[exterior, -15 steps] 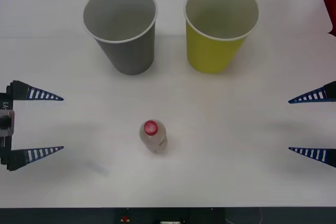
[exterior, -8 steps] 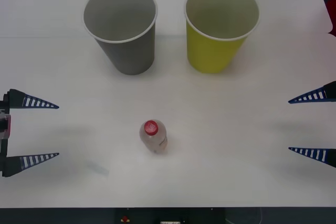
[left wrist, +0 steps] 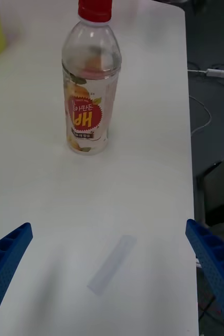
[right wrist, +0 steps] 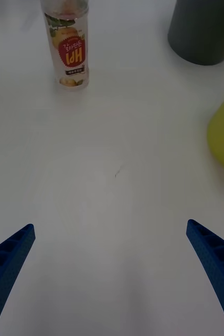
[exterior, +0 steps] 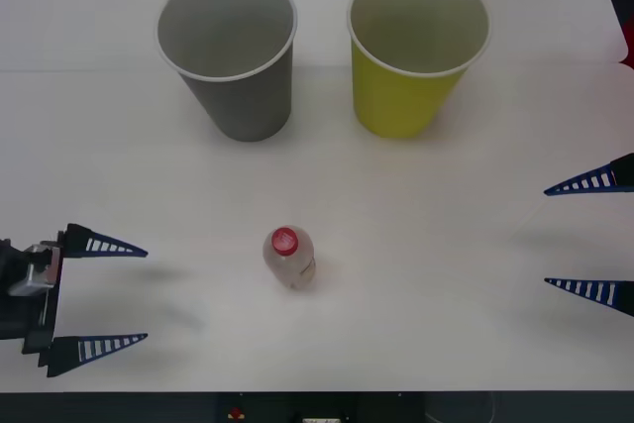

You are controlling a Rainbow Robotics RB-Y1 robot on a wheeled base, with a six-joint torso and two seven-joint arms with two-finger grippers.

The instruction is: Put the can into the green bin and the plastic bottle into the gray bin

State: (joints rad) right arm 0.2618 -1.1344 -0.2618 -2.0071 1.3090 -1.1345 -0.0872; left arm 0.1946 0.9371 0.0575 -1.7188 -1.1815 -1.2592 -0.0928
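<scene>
The bottle (exterior: 289,257) stands upright near the middle of the white table (exterior: 446,344), red cap on top, label facing the left arm's side. It touches nothing. Behind it, at the far side of the table, sit the two cups: the gray bin (exterior: 230,52) to the left and the green bin (exterior: 415,50) to the right, side by side with a gap between them, both upright and open-mouthed.

The left gripper (exterior: 97,296) hovers low over the table at the near left, its blue fingers spread wide and pointing toward the bottle, which lies well apart from their tips. From its wrist camera the bottle (left wrist: 89,84) stands straight ahead between the two fingers, with a pale strip (left wrist: 112,264) lying flat on the table in front of it.

The right gripper (exterior: 584,235) sits at the right edge of the table, fingers likewise apart, holding nothing, well away from the bottle.
</scene>
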